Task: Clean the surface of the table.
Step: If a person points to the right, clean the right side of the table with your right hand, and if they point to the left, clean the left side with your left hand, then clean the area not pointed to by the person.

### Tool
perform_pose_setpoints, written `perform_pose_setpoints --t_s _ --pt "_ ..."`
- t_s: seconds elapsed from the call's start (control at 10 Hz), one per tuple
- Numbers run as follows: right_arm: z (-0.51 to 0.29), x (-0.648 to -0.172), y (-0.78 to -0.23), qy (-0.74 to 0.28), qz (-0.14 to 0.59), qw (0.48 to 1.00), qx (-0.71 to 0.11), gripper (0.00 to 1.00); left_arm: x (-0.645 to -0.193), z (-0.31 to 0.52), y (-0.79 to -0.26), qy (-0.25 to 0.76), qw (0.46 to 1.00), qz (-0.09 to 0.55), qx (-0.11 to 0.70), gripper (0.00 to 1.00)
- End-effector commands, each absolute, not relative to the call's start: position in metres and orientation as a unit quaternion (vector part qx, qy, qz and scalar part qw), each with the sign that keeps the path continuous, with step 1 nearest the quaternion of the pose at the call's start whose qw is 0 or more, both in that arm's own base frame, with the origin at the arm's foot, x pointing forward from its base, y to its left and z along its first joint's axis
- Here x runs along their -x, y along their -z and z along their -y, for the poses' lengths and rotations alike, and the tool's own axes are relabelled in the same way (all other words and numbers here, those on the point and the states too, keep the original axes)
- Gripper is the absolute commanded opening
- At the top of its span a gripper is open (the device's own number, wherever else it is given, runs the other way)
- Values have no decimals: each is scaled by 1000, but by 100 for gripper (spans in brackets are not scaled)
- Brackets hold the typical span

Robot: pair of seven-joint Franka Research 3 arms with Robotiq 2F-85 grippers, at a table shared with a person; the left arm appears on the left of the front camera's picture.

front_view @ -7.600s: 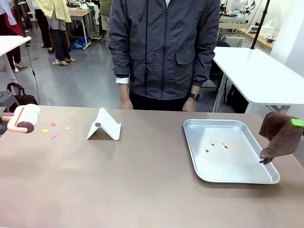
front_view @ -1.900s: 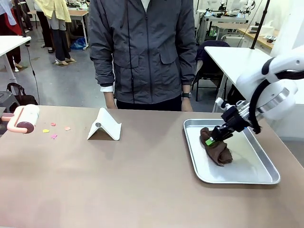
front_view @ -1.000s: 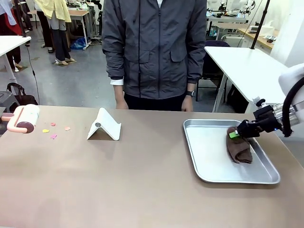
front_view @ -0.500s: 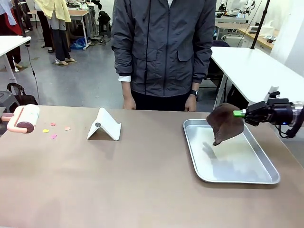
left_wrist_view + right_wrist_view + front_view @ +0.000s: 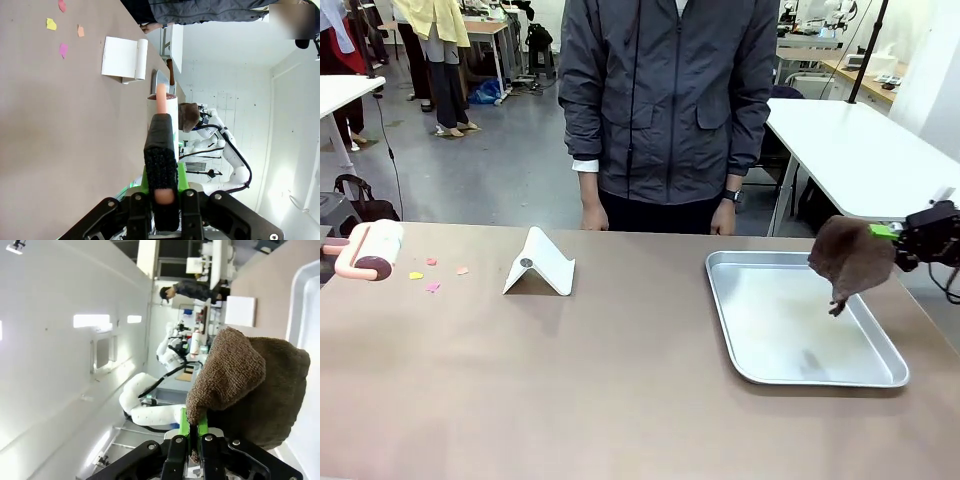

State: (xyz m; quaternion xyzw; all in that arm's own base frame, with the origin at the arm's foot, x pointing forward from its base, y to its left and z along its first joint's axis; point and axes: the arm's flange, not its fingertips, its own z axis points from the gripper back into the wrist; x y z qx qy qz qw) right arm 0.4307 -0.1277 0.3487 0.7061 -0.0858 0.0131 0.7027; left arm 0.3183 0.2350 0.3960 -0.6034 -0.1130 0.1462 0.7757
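Table middle lies open; right gripper pinches cloth above tray rim, left gripper grips roller.

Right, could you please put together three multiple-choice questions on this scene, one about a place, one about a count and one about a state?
1. Where is the brown cloth?
A) flat in the tray
B) on the table
C) hanging from the robot's right hand above the tray

2. How many coloured paper scraps lie on the table?
A) two
B) four
C) seven

3. The robot's left hand is:
A) shut on the lint roller
B) open and empty
C) shut on a scrap

Answers:
1 C, the cloth dangles clear of the tray floor.
2 B, four scraps lie near the roller.
3 A, it clamps the roller's handle.
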Motion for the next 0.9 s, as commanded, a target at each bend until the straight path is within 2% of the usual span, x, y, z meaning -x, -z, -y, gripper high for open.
perform_pose_setpoints --t_s 0.0,0.8 --pt "114 -437 -349 -21 86 691 -718 6 -315 -237 -398 -136 772 117 610 0" --pt "114 -437 -349 -21 86 691 -718 6 -315 -237 -398 -136 772 117 610 0"
